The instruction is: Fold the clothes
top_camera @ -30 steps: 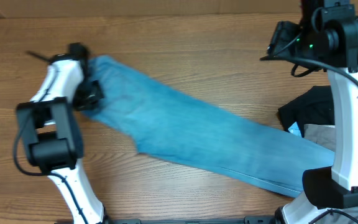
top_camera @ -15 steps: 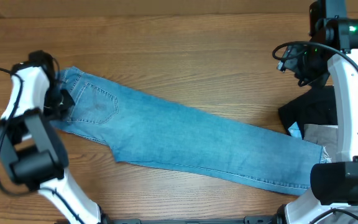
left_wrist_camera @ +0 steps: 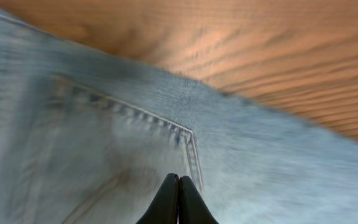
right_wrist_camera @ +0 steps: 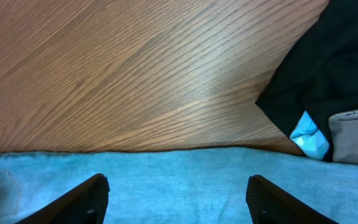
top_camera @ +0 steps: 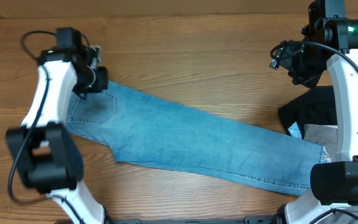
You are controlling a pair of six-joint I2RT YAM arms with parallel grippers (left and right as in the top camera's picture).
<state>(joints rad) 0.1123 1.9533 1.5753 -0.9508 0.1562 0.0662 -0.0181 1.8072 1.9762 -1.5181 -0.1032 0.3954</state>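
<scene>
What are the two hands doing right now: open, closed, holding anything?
Left hand: closed, nothing visible between its fingers.
Right hand: open, holding nothing.

The left gripper (top_camera: 93, 81) has swung back in from beyond the waist end of the jeans (top_camera: 197, 140), where it was half a second ago. It is now over the denim with the back pocket (left_wrist_camera: 104, 143) just ahead of its closed fingertips. A second ago the waist was bunched beside this gripper, and it now lies spread flat beneath it. The right gripper (top_camera: 289, 59), jaws wide apart, has dropped well down from its place a second ago, so the trouser leg is much nearer below it.
</scene>
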